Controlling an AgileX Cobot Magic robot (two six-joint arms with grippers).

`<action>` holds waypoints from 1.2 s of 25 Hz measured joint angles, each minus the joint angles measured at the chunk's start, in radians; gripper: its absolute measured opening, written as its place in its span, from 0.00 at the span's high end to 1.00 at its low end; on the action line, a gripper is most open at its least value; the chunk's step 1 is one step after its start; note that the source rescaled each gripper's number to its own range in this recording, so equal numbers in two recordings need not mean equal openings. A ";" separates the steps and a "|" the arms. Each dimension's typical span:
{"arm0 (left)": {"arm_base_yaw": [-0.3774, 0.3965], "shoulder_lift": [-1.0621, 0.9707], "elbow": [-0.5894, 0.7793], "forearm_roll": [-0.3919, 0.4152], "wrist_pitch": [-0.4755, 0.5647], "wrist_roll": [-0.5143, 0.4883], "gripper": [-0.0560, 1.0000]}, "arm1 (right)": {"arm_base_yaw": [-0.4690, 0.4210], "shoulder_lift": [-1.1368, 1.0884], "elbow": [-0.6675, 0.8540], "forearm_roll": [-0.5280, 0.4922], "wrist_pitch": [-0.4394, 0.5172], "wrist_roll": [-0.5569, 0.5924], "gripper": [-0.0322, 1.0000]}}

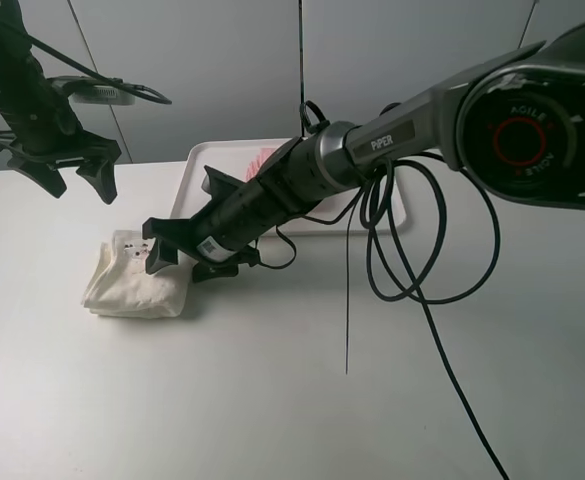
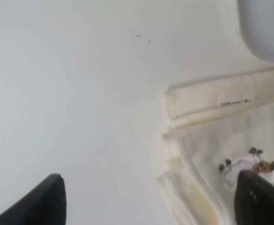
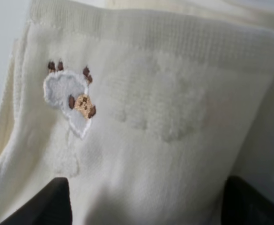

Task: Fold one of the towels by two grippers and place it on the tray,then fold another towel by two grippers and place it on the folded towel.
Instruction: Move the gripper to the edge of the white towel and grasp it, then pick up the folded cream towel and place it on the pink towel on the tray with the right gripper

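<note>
A cream towel point(image 1: 132, 278) with an embroidered sheep lies folded on the white table, left of centre. My right gripper point(image 1: 175, 258) reaches across the middle to the towel's right edge and is open. The right wrist view shows the towel point(image 3: 146, 117) filling the frame, with the open gripper point(image 3: 153, 204) right over it. My left gripper point(image 1: 75, 185) hangs open and empty above the table, behind the towel. Its wrist view shows the towel point(image 2: 221, 140) off to one side of the open gripper point(image 2: 151, 206). A pink towel point(image 1: 265, 155) lies on the white tray point(image 1: 194, 170), mostly hidden by the right arm.
The tray stands at the back of the table, just behind the cream towel; its corner shows in the left wrist view point(image 2: 263, 28). Black cables point(image 1: 422, 270) hang from the right arm over the table's right half.
</note>
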 joint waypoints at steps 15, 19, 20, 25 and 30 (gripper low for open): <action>0.000 0.000 0.000 -0.042 0.000 0.021 0.07 | 0.031 0.000 0.000 -0.100 -0.051 0.019 0.89; 0.000 0.000 0.000 -0.042 0.000 0.021 0.07 | 0.036 -0.002 0.000 -0.105 -0.051 0.017 0.89; 0.000 0.000 0.000 -0.042 0.000 0.021 0.07 | 0.038 -0.004 0.000 -0.113 -0.051 0.017 0.89; 0.002 0.000 0.000 -0.046 0.000 0.023 0.07 | 0.038 -0.056 0.000 -0.186 -0.049 0.017 0.89; 0.002 0.000 0.000 -0.048 -0.012 0.023 0.07 | -0.015 -0.126 0.000 -0.235 -0.038 0.021 0.89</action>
